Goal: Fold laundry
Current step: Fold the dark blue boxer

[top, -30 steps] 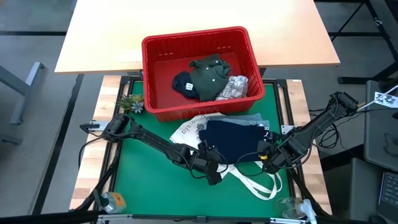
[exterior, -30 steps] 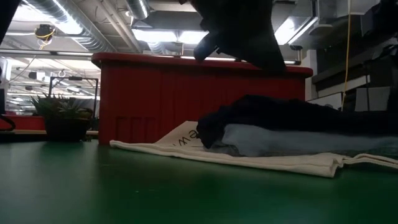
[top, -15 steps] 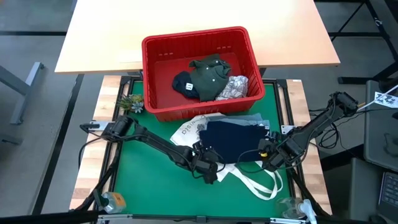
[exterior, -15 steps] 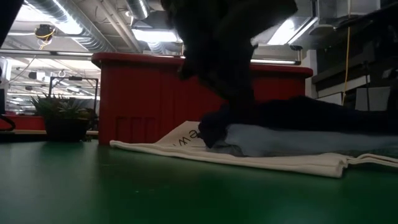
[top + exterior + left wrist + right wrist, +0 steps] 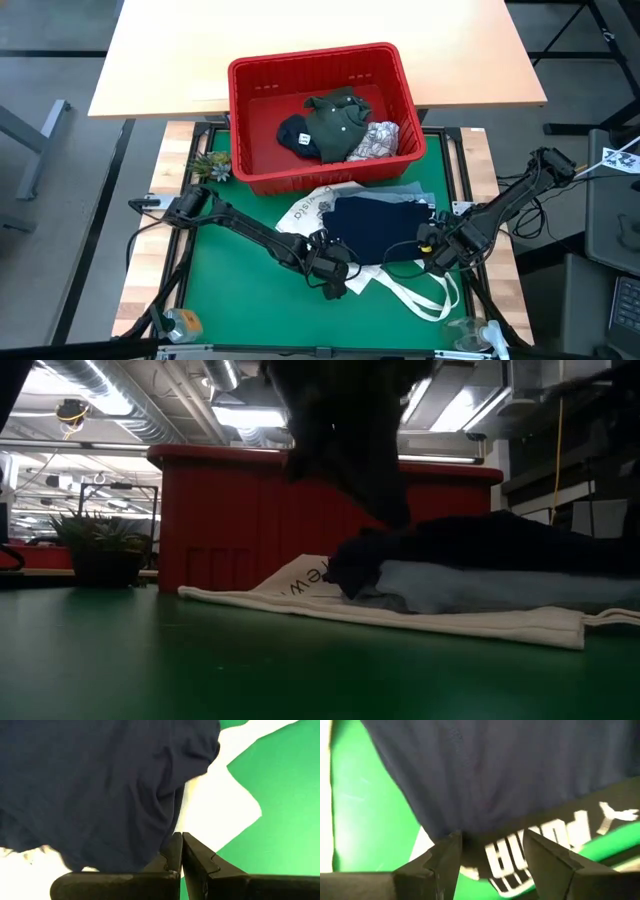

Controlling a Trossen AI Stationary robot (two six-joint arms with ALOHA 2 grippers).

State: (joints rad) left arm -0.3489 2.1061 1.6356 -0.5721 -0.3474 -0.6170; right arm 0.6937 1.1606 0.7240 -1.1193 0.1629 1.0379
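Green mat [image 5: 220, 270] w/ navy garment [image 5: 375, 225], red basket [image 5: 320, 115] behind.

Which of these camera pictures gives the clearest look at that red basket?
The high view: it shows the whole red basket from above, with the garments lying inside it. The low view shows only its side wall, partly behind a dark arm. Neither wrist view shows it.

A green table top [image 5: 225, 285] is seen, on which a red basket [image 5: 322, 160], a white tote bag [image 5: 305, 210] and a small plant [image 5: 208, 166] are set.
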